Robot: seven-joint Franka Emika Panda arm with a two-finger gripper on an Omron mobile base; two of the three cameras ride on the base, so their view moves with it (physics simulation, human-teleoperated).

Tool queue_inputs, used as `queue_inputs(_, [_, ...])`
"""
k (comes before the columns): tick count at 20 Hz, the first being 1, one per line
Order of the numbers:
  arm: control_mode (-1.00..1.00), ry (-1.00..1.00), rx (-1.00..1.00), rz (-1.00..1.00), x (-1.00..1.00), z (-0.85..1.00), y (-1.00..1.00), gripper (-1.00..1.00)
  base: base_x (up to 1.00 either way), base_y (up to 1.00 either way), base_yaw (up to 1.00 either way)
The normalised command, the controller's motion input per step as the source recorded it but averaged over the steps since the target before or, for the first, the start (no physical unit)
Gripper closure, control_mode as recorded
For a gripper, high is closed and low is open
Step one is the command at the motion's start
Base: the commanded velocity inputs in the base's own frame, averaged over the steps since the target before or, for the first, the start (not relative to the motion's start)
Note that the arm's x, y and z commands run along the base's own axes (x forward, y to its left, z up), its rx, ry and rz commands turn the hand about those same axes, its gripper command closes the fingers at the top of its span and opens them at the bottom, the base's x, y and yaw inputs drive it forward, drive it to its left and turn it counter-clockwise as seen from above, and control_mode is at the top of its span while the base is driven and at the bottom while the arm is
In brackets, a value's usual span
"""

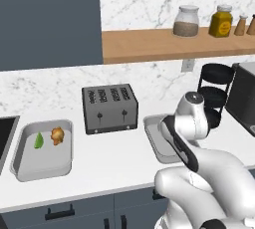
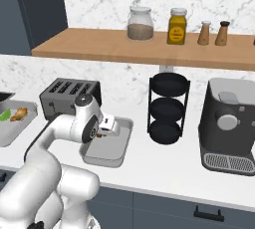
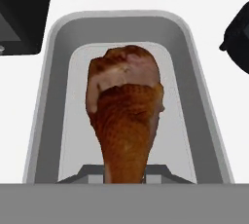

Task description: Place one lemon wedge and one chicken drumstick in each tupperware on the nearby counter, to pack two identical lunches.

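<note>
1. Between our fingertips, the gripper point(image 3: 125, 178) is clamped tight on the dark reddish-brown chicken drumstick point(image 3: 125, 116), thick end pointing away from us.
2. Right under it we see the grey tupperware point(image 3: 58, 96), drumstick hanging over its floor.
3. From the right base view, our gripper point(image 2: 103, 132) sits over that tupperware point(image 2: 124, 141), beside the toaster point(image 2: 62, 92).
4. Far left, the other tupperware point(image 1: 30, 166) holds the green lemon wedge point(image 1: 39, 141) and the golden chicken drumstick point(image 1: 58, 135).
</note>
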Motion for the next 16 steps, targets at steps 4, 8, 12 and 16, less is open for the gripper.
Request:
queue_inputs(4, [-1.0, 0.15, 0.0, 0.0, 0.33, -0.19, 0.0, 1.0, 0.0, 0.0, 0.0])
queue_inputs(8, [-1.0, 0.02, 0.0, 0.0, 0.22, -0.35, 0.0, 1.0, 0.0, 0.0, 0.0])
queue_inputs(12, [-1.0, 0.0, 0.0, 0.0, 0.1, -0.48, 0.0, 1.0, 0.0, 0.0, 0.0])
queue_inputs(16, [-1.0, 0.0, 0.0, 0.01, 0.12, -0.45, 0.0, 1.0, 0.0, 0.0, 0.0])
